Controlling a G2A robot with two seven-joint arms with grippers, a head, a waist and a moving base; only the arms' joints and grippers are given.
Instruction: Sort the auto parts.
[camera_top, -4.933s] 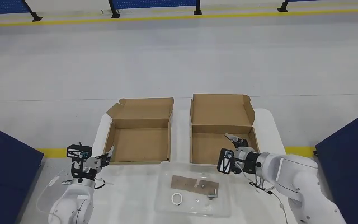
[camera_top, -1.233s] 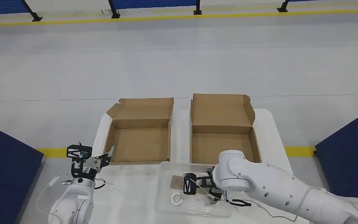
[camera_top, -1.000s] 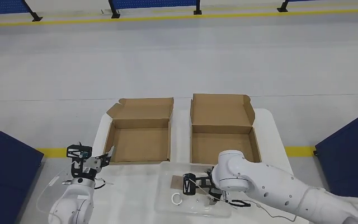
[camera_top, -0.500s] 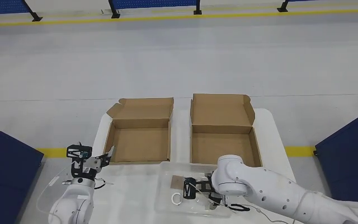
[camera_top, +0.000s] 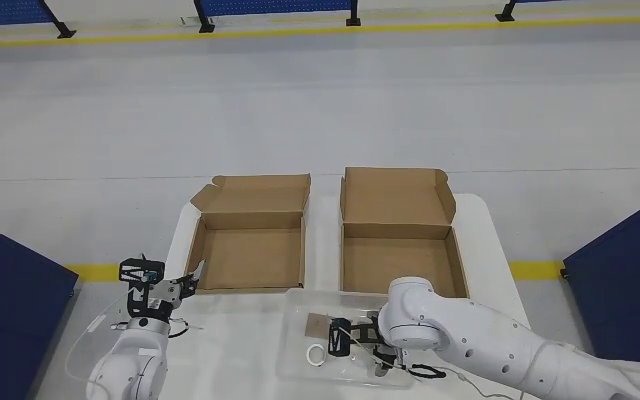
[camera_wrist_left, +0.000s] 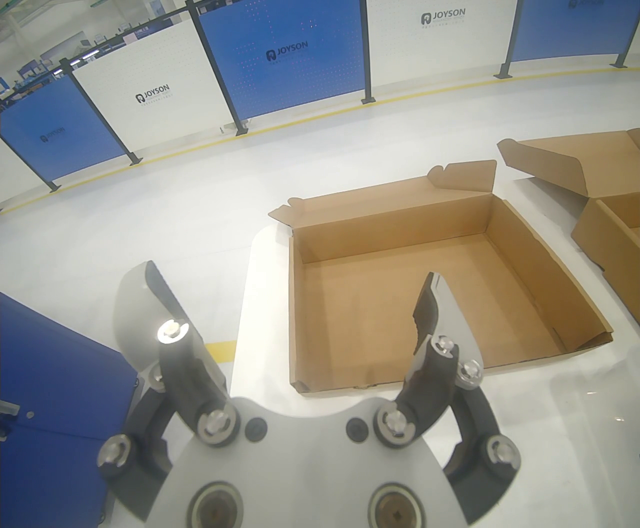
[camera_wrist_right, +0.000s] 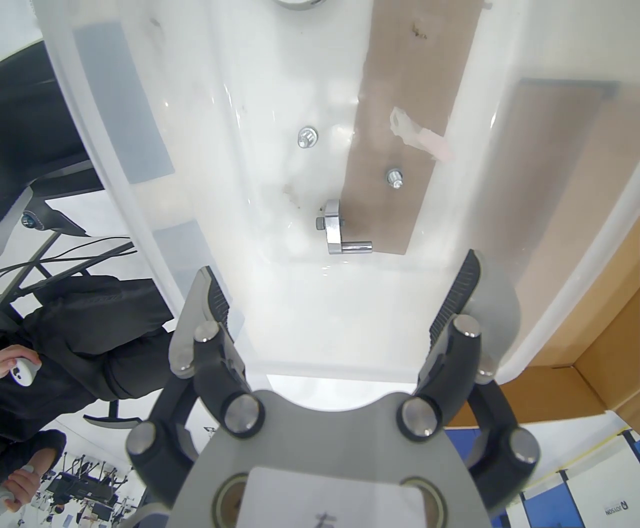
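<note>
A clear plastic bin (camera_top: 296, 300) stands at the table's front, and my right gripper (camera_top: 343, 336) hangs open over its right part with nothing between the fingers. Just ahead of that gripper (camera_wrist_right: 340, 270), an L-shaped metal bracket (camera_wrist_right: 336, 235) lies on the bin floor at the edge of a brown cardboard strip (camera_wrist_right: 415, 100). One small bolt (camera_wrist_right: 394, 178) rests on the strip and another (camera_wrist_right: 307, 137) on the bare floor. A white ring (camera_top: 316, 354) lies at the bin's left. My left gripper (camera_wrist_left: 291, 275) stands open and empty by the left box's front-left corner (camera_top: 165, 288).
Two open cardboard boxes sit behind the bin, the left box (camera_top: 248, 255) and the right box (camera_top: 400, 262), both with bare floors and lids folded back. The left box (camera_wrist_left: 425, 300) lies just beyond my left gripper. A blue panel (camera_top: 30, 300) borders the table's left.
My right arm has swung from the right box's front edge to over the bin, then edged slightly toward the table's front during the last second. The left arm has kept still.
</note>
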